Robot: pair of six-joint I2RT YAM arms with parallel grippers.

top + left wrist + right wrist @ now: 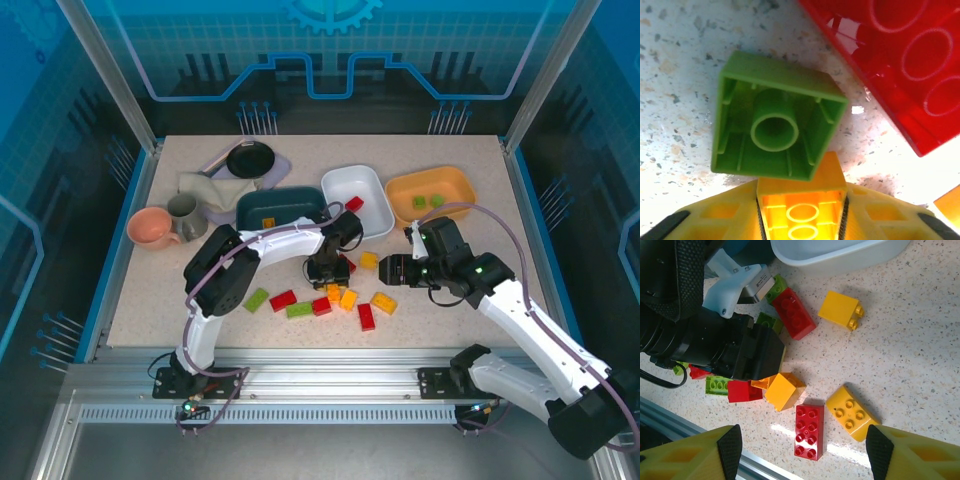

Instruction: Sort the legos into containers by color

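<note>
Yellow-orange brick (802, 205) sits nearest us in the left wrist view. It is clamped between the fingers of the left pincer (802, 222), low on the speckled surface (680, 60). A green brick (775, 120), hollow side up, looks to touch its far edge. A red brick (900, 65) lies just beside that, top right.

We judge the step in hand to be lifting and carrying to the teal dish (300, 205), which already holds one yellow piece (267, 221).
- Rise straight up before any sideways move, so the green neighbour isn't dragged along.
- Keep the clamp firm, since only a narrow part of the brick is between the fingers.
- Let go low over the dish so the brick doesn't bounce out.
- The right pincer (801, 447) hangs over the loose pile with its jaws wide apart and empty. Keep it out of the left arm's path.

Counts:
- **Dishes:** three.
- **Teal dish:** one yellow.
- **White dish (345, 183):** one red piece (354, 204).
- **Yellow-orange dish (452, 188):** two green pieces (428, 201).
- **Loose on the surface, from the right wrist view:** four red, four green and four yellow-orange, counting the clamped one.

The left pincer's body hides part of the pile, so the loose tallies may be off by one. That makes about sixteen in all, with roughly a dozen yet to be sorted.
</note>
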